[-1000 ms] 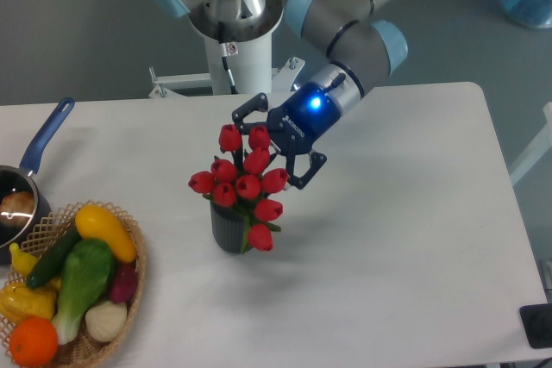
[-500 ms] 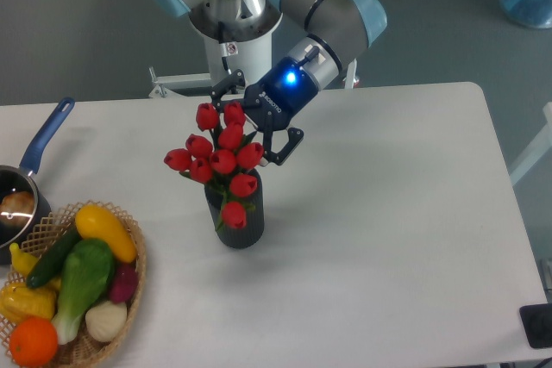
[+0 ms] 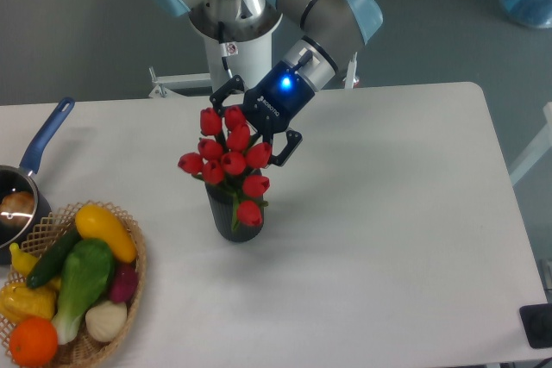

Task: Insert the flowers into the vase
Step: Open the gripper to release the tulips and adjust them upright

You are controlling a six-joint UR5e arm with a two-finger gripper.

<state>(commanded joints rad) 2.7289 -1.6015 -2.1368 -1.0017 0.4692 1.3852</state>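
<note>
**benchbot_42:** So where's this at? The flowers (image 3: 229, 161) are sitting over the vase (image 3: 227, 215), roughly at the middle of the table (image 3: 405, 213), with the red buds fanning out above the rim and a couple drooping down over the front of the dark ribbed side. The stems seem to be going down into the mouth, though the buds are hiding the actual opening, so I can't say how deep they're reaching.

**ur5_tinkerer:** Agreed — I'm reading this as the tail end of the insertion step. The gripper (image 3: 256, 129) is coming in from about 1 o'clock of the bunch, tilted, blue light glowing on its body. Its fingers are standing either side of the top buds, one tip peeking out at 11 o'clock and the other down at 4 o'clock. Looks like it's spread apart, not pinching the bunch.

**benchbot_42:** Next move then?

**ur5_tinkerer:** My guess: backing out up toward 1 o'clock, slowly, so a finger isn't snagging a bud and tipping the vase. The bunch is leaning a bit toward 9 o'clock — I'd be watching whether it's staying put. The basket (image 3: 129, 252) of veg and the saucepan (image 3: 34, 157) off at 8–9 o'clock aren't in the way.
</note>
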